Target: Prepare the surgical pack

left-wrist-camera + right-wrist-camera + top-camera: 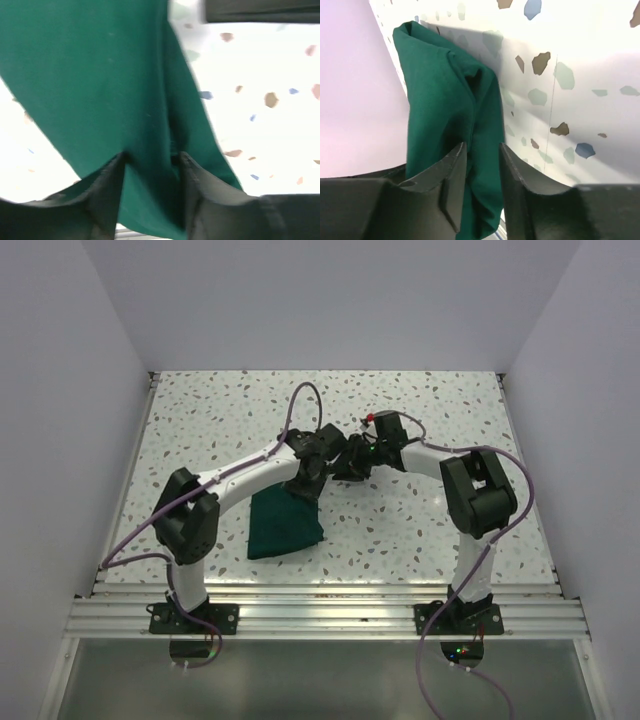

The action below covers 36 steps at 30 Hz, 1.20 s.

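We judged the drape [285, 528] to be light, limp and without any stiffness of its own. It would likely sag and lose its shape wherever it went unsupported, though its matte weave seemed unlikely to slip from the fingers. The best hold, we thought, was on a gathered fold or a doubled edge, taking several layers at once, not a single ply.

It lay on the speckled table [200, 420], left of the middle. Its broad end was towards the near edge and its narrow far end was drawn up to where the two arms met. It was plain dark green, bunched into a rough wedge with soft creases and one deep fold. We saw no tray.

The left gripper [150, 162] straddled the cloth, a finger on each side, and the right gripper [481, 150] likewise straddled a thick fold. The right one was not pinching the fabric; it was opening around it. Whether the left was pinching the fabric or only standing loose around it, we could not tell.
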Motion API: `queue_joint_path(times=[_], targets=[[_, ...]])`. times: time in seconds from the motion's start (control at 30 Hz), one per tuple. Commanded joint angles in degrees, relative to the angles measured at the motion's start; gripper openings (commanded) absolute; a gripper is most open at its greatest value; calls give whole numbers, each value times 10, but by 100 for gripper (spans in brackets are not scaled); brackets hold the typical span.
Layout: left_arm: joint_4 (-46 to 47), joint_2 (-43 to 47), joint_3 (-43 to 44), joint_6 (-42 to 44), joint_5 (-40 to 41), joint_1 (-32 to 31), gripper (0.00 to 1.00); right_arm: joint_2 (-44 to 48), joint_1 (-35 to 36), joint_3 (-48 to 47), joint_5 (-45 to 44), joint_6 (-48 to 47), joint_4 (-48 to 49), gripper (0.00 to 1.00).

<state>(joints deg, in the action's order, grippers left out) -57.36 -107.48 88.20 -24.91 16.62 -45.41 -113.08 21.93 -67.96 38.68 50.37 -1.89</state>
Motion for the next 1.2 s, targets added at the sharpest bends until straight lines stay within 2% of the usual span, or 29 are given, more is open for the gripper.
queue_joint_path(times=[0.0, 0.13, 0.2, 0.23, 0.27, 0.3, 0.33, 0.43, 0.57, 0.67, 0.87, 1.07, 1.17], targets=[[46, 53, -14, 7, -69, -3, 52, 17, 7, -47, 29, -52, -69, 40], [46, 57, -21, -1, -80, -3, 52, 22, 7, -47, 56, 7, -25, 43], [48, 57, -27, -5, -82, -4, 51, 20, 7, -44, 50, 15, -24, 38], [51, 56, -29, -6, -81, -4, 50, 17, 7, -43, 45, 17, -25, 23], [52, 54, -30, -7, -78, -4, 48, 14, 7, -43, 43, 16, -21, 13], [52, 53, -31, -7, -77, -4, 47, 8, 8, -40, 44, 18, -14, 4], [51, 47, -30, -7, -77, -4, 45, 0, 8, -38, 45, 23, 6, 0], [44, 33, -28, -6, -71, -4, 34, -17, 17, -27, 49, 32, 51, 0], [42, 29, -19, -4, -68, -4, 11, -37, 36, -26, 41, 37, 73, 0], [36, 24, -8, -1, -70, -6, 0, -59, 53, -26, 40, 63, 116, 0], [23, 4, 22, 9, -73, -36, 0, -99, 84, -60, -11, 90, 159, 0], [46, 18, -24, -2, -92, -42, 0, -85, 44, -97, -34, -4, 27, 0], [57, 33, -43, -3, -98, -42, 0, -70, 18, -94, -10, -49, -29, 1]])
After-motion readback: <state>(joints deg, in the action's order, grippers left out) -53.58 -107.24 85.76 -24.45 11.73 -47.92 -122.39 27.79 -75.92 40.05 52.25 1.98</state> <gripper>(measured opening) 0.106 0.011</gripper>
